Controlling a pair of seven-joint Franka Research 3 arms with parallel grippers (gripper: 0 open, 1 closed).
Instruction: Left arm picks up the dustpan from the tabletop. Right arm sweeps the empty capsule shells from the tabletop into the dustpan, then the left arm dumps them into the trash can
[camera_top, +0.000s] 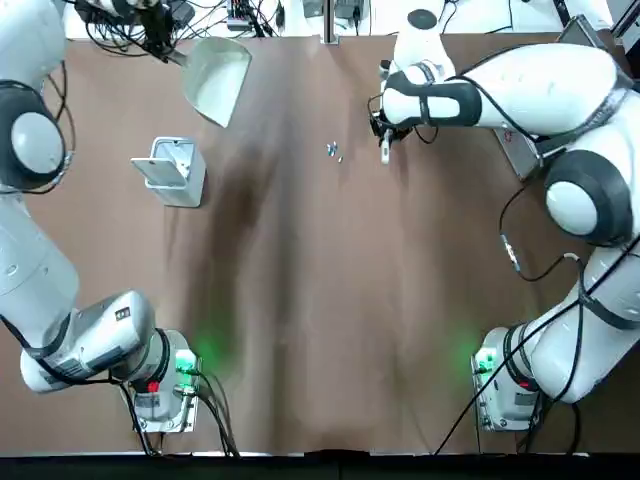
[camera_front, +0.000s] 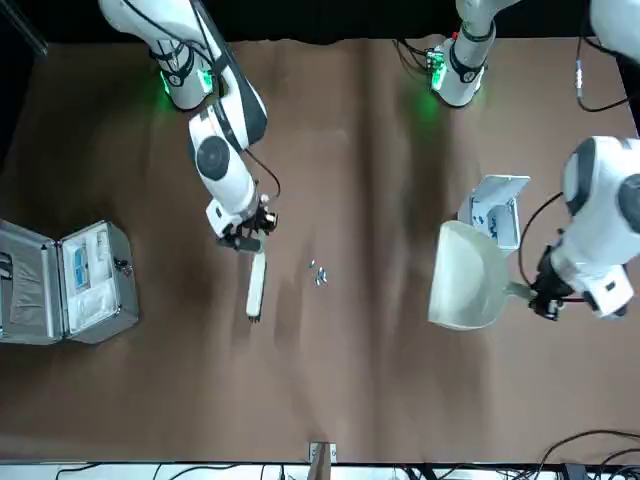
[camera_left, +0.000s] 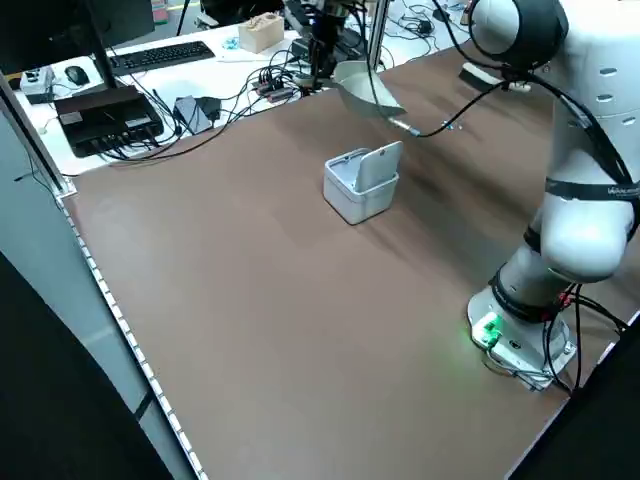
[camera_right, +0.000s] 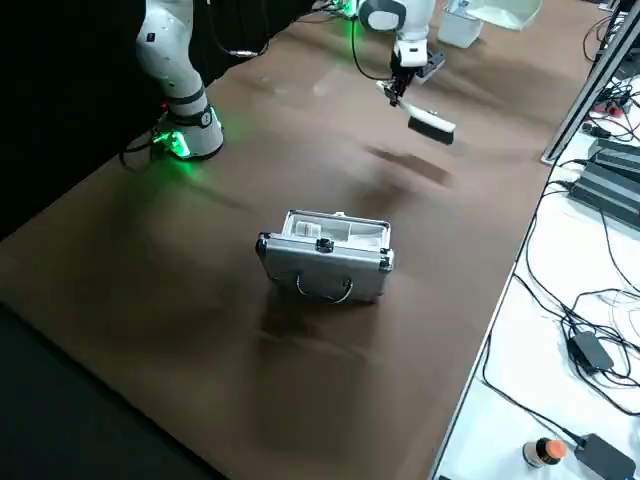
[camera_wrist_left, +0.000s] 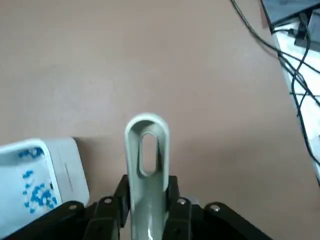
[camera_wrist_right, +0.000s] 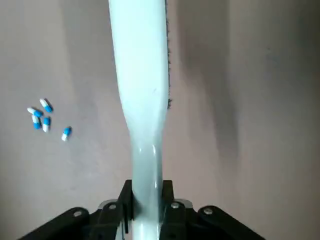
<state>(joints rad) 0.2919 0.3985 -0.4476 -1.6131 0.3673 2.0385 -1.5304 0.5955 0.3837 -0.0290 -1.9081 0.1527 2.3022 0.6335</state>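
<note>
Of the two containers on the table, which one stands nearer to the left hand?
The small pale-grey plastic trash can with a raised flap lid, just beside the left hand; the silver metal case lies across the table, on the right arm's side.

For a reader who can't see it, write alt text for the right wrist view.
The right gripper is shut on the handle of a pale brush that stretches away over the brown table, dark bristles along one edge. Five small blue and white capsules lie loosely clustered on the table off to one side, clear of the brush.
</note>
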